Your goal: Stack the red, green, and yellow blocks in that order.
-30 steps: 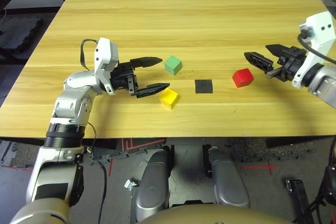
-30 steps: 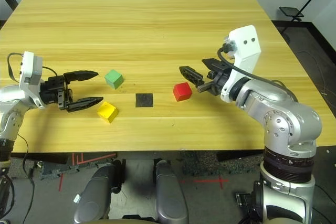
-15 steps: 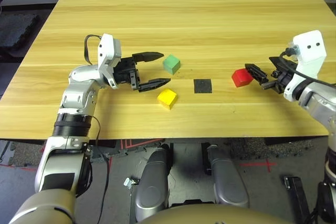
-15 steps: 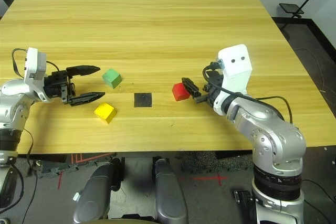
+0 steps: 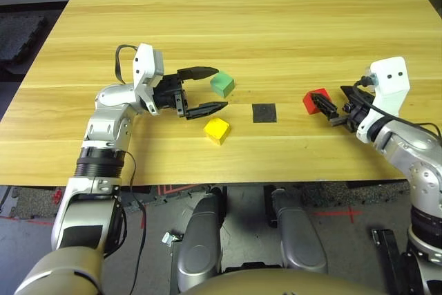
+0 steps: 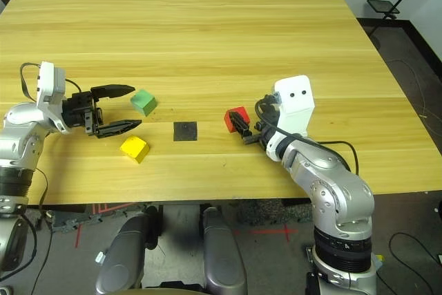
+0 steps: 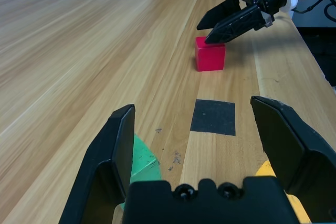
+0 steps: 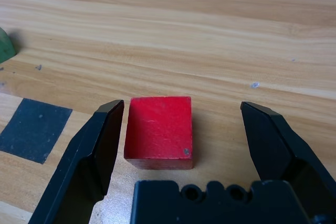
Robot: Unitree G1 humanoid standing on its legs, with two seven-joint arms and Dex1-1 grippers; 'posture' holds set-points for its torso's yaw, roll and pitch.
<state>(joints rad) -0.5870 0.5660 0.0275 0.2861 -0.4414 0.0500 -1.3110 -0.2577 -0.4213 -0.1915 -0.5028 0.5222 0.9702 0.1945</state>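
The yellow block (image 5: 217,130) lies nearest on the worktop (image 5: 242,18), untouched. Beyond it, the right gripper (image 8: 184,145), spread wide, has closed in until the red block (image 8: 159,131) sits between its fingers, ready for grasping. The left gripper (image 5: 210,90), also spread, has advanced beside the green block (image 5: 222,84).
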